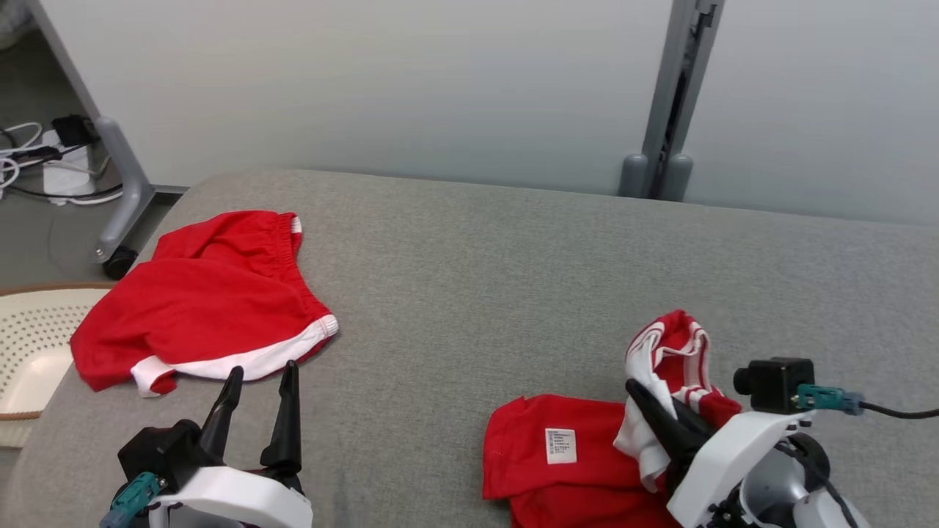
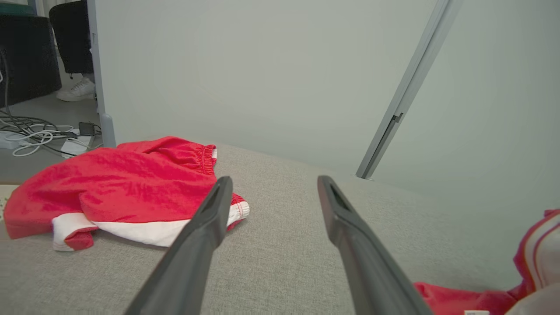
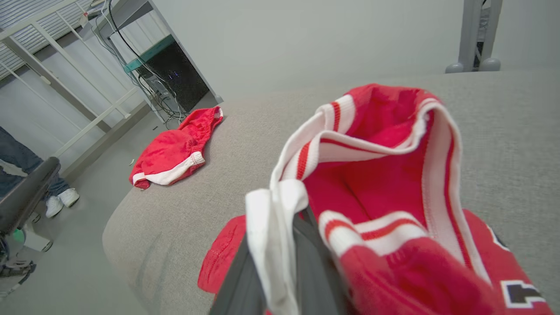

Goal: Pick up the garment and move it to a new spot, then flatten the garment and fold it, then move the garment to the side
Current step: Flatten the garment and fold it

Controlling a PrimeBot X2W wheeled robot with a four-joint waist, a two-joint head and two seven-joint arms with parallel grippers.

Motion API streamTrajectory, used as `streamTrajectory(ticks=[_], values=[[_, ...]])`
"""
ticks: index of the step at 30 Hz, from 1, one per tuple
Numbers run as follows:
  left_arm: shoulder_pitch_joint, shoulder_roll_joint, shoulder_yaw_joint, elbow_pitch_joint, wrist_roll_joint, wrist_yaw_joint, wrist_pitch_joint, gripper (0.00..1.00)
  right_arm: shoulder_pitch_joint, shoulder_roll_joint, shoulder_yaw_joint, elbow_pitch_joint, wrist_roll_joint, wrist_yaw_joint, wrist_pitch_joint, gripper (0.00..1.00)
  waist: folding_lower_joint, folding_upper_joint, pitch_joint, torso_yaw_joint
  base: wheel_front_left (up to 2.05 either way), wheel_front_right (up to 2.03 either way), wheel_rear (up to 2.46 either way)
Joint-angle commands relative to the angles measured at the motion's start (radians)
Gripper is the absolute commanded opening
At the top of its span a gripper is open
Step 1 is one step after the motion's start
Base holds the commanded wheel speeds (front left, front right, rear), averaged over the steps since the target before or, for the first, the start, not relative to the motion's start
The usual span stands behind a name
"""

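A red jersey with white and red striped trim (image 1: 572,455) lies crumpled at the near right of the grey cushion (image 1: 513,279). My right gripper (image 1: 645,400) is shut on the jersey's white-trimmed edge (image 3: 280,227) and holds a bunch of it (image 1: 678,345) raised above the rest. The cloth drapes over its fingers. A white label (image 1: 560,445) shows on the flat part. My left gripper (image 1: 260,381) stands open at the near left, fingers (image 2: 210,218) apart with nothing between them, just in front of the red shorts (image 1: 205,301).
The red shorts with a white hem (image 2: 113,192) lie at the cushion's far left. A perforated cream basket (image 1: 29,352) sits off the left edge. Cables and a wheeled leg (image 1: 121,191) are on the floor. A grey post (image 1: 667,110) stands behind. A person's shoes (image 3: 61,201) show at left.
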Motion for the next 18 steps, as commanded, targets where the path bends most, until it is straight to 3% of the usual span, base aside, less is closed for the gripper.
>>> streamTrajectory(ticks=[1, 13, 14, 15, 16, 18], values=[[-0.022, 0.003, 0.001, 0.002, 0.005, -0.005, 0.001, 1.0, -0.009, 0.003, 0.003, 0.006, -0.003, 0.0, 0.002, 0.0, 0.0, -0.0001, 0.005, 0.024, 0.0, 0.0, 0.0], [-0.042, -0.002, -0.008, 0.021, 0.004, -0.013, 0.005, 1.0, -0.135, 0.078, 0.124, 0.237, 0.034, 0.0, -0.027, 0.0, 0.0, -0.0001, 0.022, 0.108, 0.0, 0.0, 0.0], [-0.043, -0.002, -0.008, 0.023, 0.003, -0.013, 0.005, 1.0, -0.143, 0.08, 0.136, 0.258, 0.038, 0.0, -0.033, 0.09, 0.0, -0.0001, 0.023, 0.109, 0.0, 0.0, 0.0], [-0.045, -0.002, -0.008, 0.025, 0.002, -0.013, 0.004, 1.0, -0.151, 0.084, 0.147, 0.277, 0.047, 0.0, -0.04, 0.45, 0.0, -0.0001, 0.023, 0.109, 0.0, 0.0, 0.0], [-0.045, -0.002, -0.007, 0.027, 0.0, -0.012, 0.004, 1.0, -0.159, 0.086, 0.157, 0.291, 0.062, 0.0, -0.047, 1.0, 0.0, -0.0001, 0.023, 0.108, 0.0, 0.0, 0.0], [-0.041, -0.003, -0.006, 0.029, -0.001, -0.009, 0.004, 1.0, -0.171, 0.09, 0.182, 0.309, 0.092, 0.0, -0.06, 1.0, 0.0, -0.0001, 0.021, 0.101, 0.0, 0.0, 0.0]])
